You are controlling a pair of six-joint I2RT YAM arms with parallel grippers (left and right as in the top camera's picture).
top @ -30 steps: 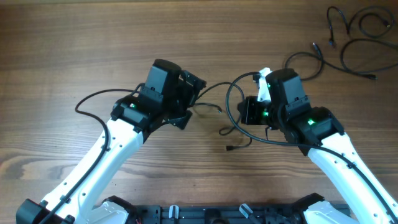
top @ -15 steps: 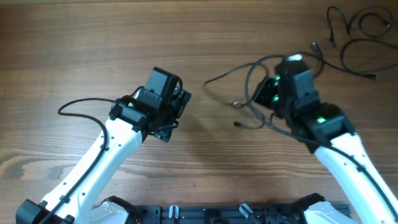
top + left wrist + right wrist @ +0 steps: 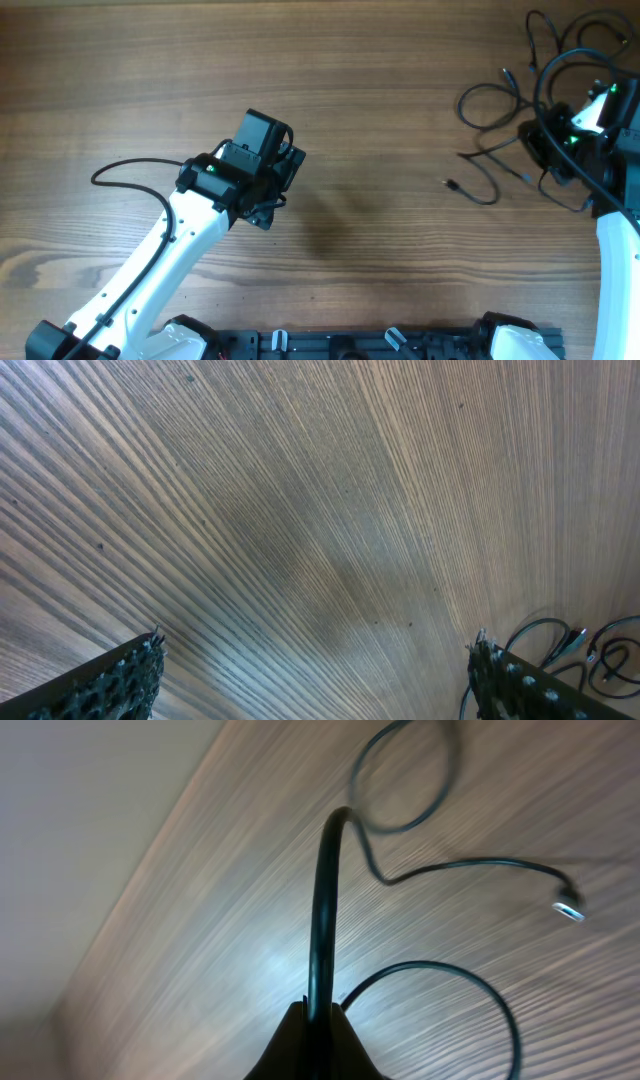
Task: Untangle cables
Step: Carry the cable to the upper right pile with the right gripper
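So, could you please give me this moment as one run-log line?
left jaws: open, empty, over table | right jaws: shut on cable | plug end: loose

L gripper (image 3: 315, 660) jaws apart (wide); R gripper (image 3: 320, 1015) jaws pinched, reaching far right.

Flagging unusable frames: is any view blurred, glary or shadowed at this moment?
Overhead: sharp, evenly lit, with a faint shadow of the left arm on the table. Left wrist: crisp wood grain, one soft dark patch mid-frame. Right wrist: soft background, with bright glare on the wood, and the cable held in the jaws is fairly sharp.
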